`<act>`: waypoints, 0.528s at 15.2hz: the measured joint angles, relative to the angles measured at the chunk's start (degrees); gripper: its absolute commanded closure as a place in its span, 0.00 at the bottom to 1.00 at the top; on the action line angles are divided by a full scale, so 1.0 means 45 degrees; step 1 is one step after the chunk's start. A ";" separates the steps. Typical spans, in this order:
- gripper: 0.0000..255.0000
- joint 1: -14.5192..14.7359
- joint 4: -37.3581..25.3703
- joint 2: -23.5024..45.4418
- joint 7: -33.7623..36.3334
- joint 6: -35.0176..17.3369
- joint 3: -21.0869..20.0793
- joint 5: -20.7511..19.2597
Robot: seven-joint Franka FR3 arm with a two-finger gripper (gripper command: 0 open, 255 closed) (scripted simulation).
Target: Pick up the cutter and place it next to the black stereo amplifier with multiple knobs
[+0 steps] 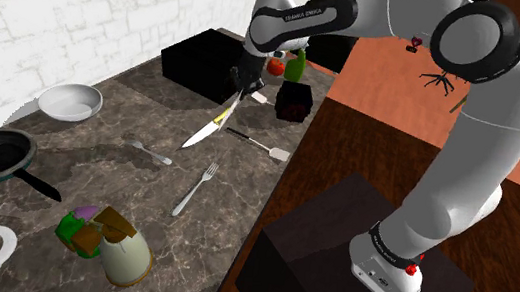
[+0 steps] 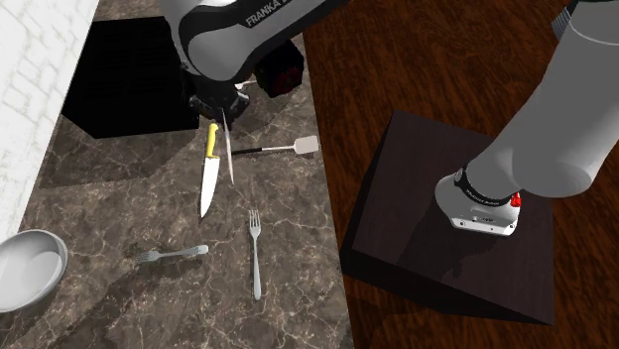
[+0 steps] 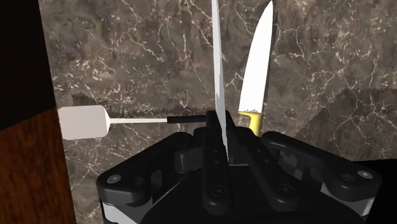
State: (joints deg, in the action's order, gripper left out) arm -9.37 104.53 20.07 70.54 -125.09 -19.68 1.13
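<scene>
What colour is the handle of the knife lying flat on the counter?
Yellow handle, clearest in the second exterior view.

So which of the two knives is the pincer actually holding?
The thin grey-bladed knife, clasped in the pincer with its blade seen edge-on. The yellow-handled knife lies flat on the marbled counter beside it, not gripped.

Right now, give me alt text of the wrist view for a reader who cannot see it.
The black gripper clasps the cutter, a thin grey blade seen edge-on, over a dark marbled counter. On the counter lie a yellow-handled knife and a white spatula with a dark handle.
</scene>
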 measured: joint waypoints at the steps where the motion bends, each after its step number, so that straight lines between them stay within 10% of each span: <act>1: 1.00 -0.0076 -0.0451 0.0291 -0.0144 0.0195 0.0089 -0.0070; 8: 1.00 -0.0331 -0.4912 0.3053 -0.1036 0.2060 0.0663 -0.0622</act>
State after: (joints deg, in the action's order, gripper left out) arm -10.86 82.43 33.81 65.88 -115.82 -16.69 -1.67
